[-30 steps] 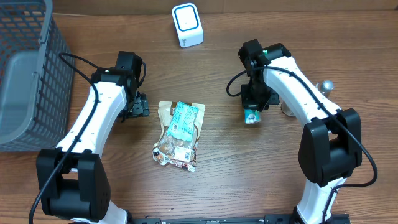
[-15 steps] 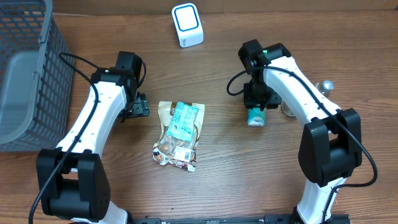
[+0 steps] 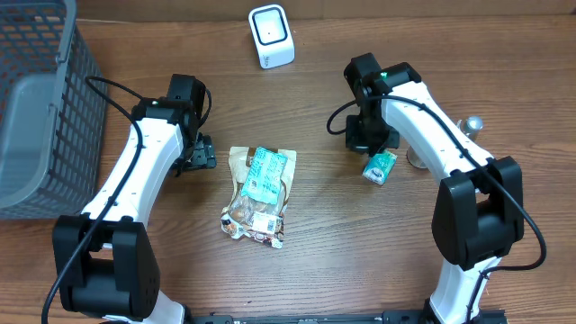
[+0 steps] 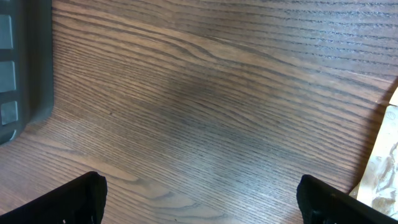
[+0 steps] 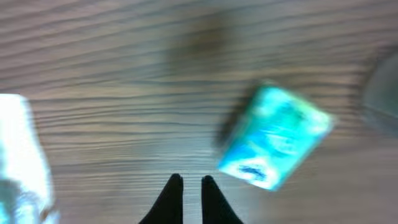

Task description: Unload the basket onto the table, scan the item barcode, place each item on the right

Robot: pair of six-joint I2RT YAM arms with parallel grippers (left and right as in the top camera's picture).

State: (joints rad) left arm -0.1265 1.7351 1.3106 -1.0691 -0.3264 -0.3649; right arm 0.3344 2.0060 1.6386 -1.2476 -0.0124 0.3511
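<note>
A small teal box [image 3: 380, 166] lies tilted on the wooden table, just right of and below my right wrist [image 3: 365, 133]. In the right wrist view the box [image 5: 273, 137] is blurred and sits up and to the right of my right gripper [image 5: 191, 183], which is shut on nothing. The white barcode scanner [image 3: 271, 36] stands at the back centre. A clear snack bag [image 3: 258, 193] with a teal label lies in the middle. My left gripper [image 4: 202, 199] hangs wide open over bare wood, left of the bag's edge [image 4: 382, 162].
A grey mesh basket [image 3: 36, 108] fills the far left; its dark corner [image 4: 25, 62] shows in the left wrist view. A bottle with a silver cap stands to the right of the right arm.
The right gripper stayed shut, nudging the teal box. The box now lies free, slightly to the right. The left arm has not moved.
</note>
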